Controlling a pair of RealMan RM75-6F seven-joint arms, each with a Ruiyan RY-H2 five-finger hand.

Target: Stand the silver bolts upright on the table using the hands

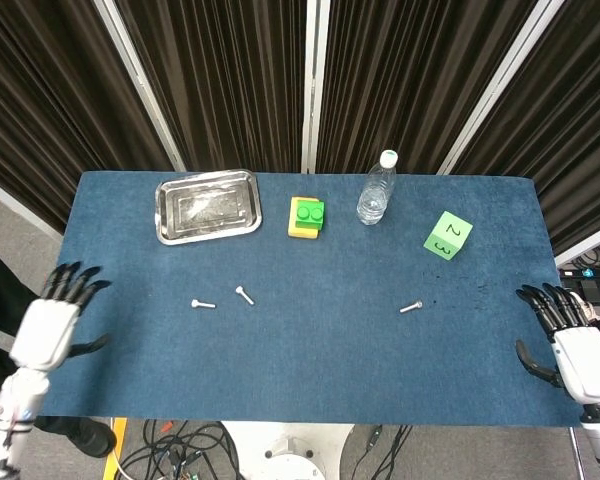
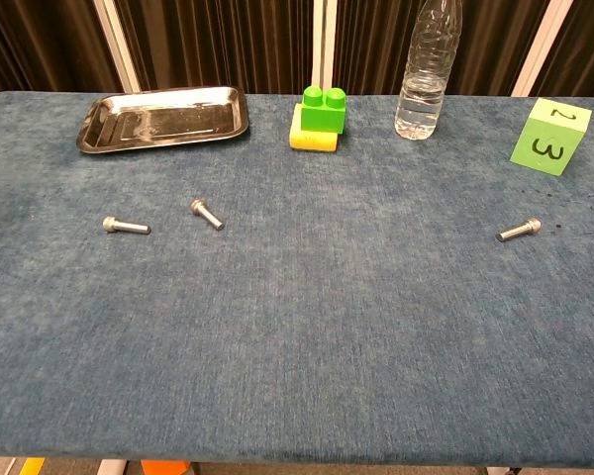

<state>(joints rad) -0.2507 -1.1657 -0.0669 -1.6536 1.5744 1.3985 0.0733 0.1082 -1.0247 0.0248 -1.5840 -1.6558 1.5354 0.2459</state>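
Blue-carpeted table [image 1: 310, 350]. On it, at the back left, a silver tray [image 1: 207, 205]; to its right a green block on a yellow one [image 1: 307, 217], then an upright clear water bottle [image 1: 377, 190] with white cap. Further right, nearer the table's right edge, a light green cube [image 1: 447, 236] bearing numbers. Toward the middle, three silver bolts lying flat: left bolt [image 1: 202, 303] and middle bolt [image 1: 244, 294] near each other, right bolt [image 1: 411, 307] well apart from both.
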